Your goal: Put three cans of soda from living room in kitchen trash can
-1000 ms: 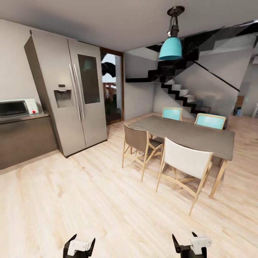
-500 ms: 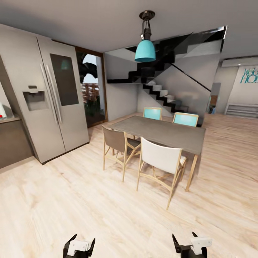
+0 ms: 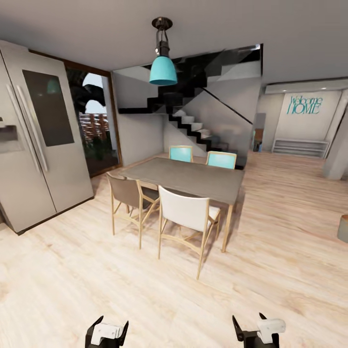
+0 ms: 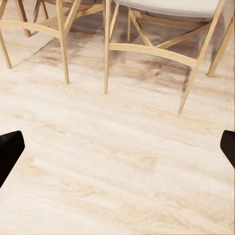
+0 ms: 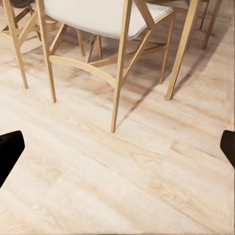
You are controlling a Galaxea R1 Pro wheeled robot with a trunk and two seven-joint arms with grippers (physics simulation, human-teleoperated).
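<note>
Panning right, the camera has brought a teal "Welcome HOME" sign (image 3: 304, 104) into view far right; fridge (image 3: 34, 145) left. Both grippers, left (image 3: 107, 332) and right (image 3: 256, 332), spread open, empty.

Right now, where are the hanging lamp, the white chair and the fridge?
Hanging lamp (image 3: 163, 71), head view, on its teal shade.
White chair (image 3: 183, 211), head view, on its backrest.
Fridge (image 3: 34, 159), head view, on its right door.

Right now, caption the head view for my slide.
Both open grippers empty, facing dining table and fridge.
</note>
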